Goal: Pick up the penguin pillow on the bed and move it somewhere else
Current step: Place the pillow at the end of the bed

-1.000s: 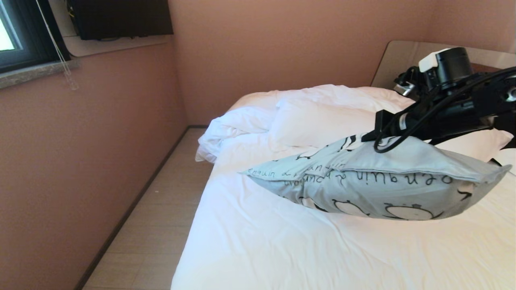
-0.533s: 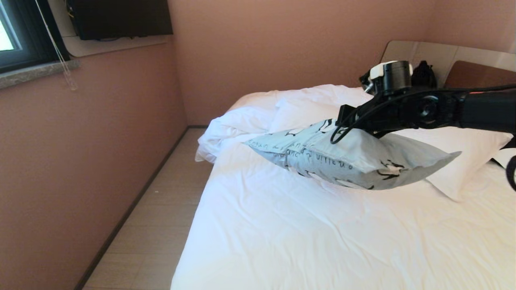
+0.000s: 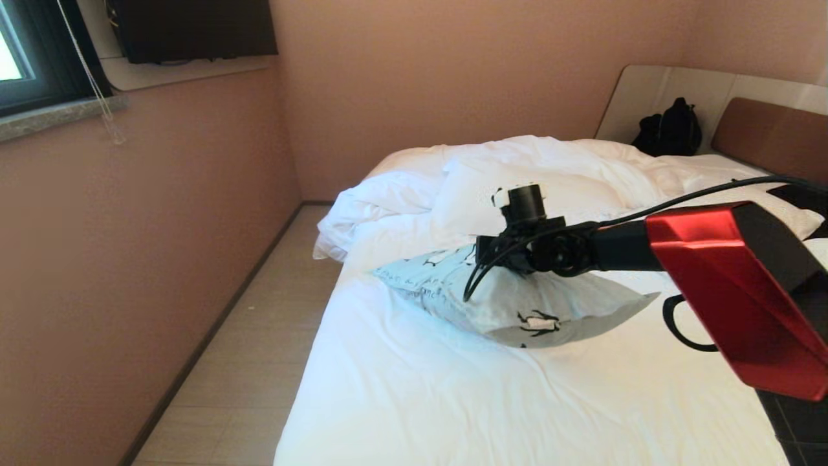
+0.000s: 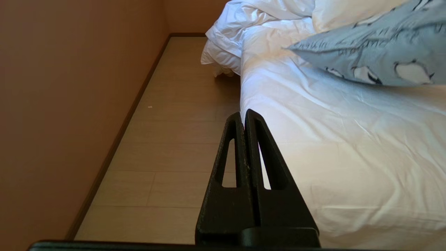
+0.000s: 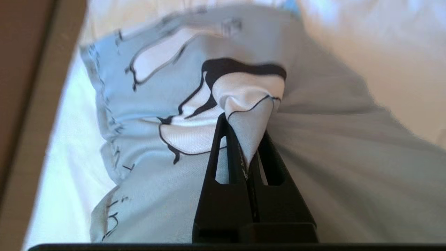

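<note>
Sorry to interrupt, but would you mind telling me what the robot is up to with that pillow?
The right gripper is shut on a pinch of fabric on the penguin pillow, holding it out over the bed near the side by the wall. In the head view the pillow sits low, at or just above the white sheet; contact is hard to judge. The left gripper is shut and empty, parked beside the bed over the floor. White bedding is bunched further back.

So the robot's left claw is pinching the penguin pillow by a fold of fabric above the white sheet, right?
Not the left. The right gripper pinches the penguin pillow, as the right wrist view shows. The left gripper is shut on nothing, beside the bed.
</note>
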